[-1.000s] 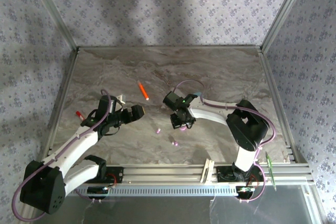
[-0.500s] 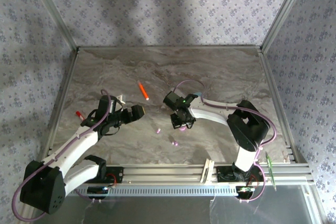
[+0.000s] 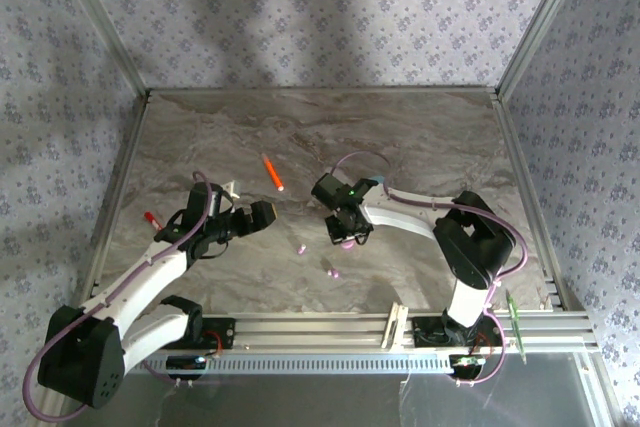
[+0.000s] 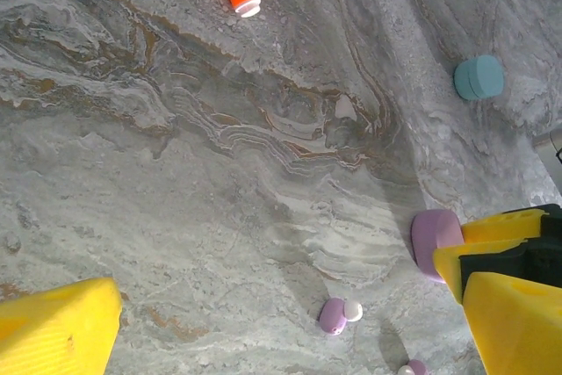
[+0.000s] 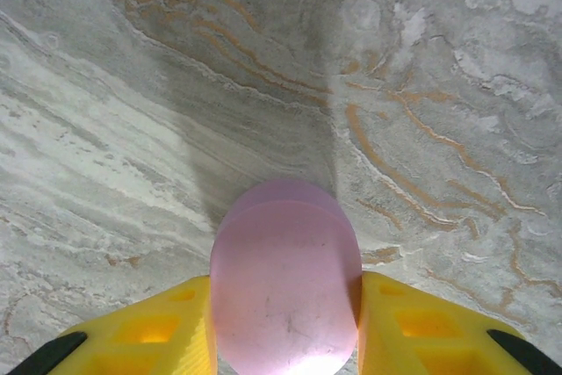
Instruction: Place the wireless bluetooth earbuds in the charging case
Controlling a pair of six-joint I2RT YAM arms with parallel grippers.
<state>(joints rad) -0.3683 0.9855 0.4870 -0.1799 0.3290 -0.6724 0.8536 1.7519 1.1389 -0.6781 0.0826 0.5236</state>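
The desk (image 3: 430, 137) is a smooth slab with grey marble veining and rusty brown streaks. The right hand (image 3: 346, 235) points down at it, and its blocky yellow plastic fingers (image 5: 162, 333) press flat against both long sides of the pink charging case (image 5: 285, 292). This case is a matte, rounded oval with faint scuffs on its lid, and it sits on the desk. The left hand (image 3: 261, 213) hangs wide open with nothing between its wedge-shaped yellow fingers (image 4: 54, 329). It faces across the desk towards the right hand. A pink earbud (image 4: 333, 315) lies on the bare stone between the two hands. It is a tiny glossy bean with a white tip, near the pink case but clear of it. A second pink earbud (image 3: 335, 273) lies just beside it, nearer the arm bases. A pale cyan charging case (image 4: 479, 76), also oval and matte, sits farther back, well apart from the buds. An orange pen-like stick (image 3: 272, 173), a slim cylinder with a white end, lies at a slant towards the back of the desk.
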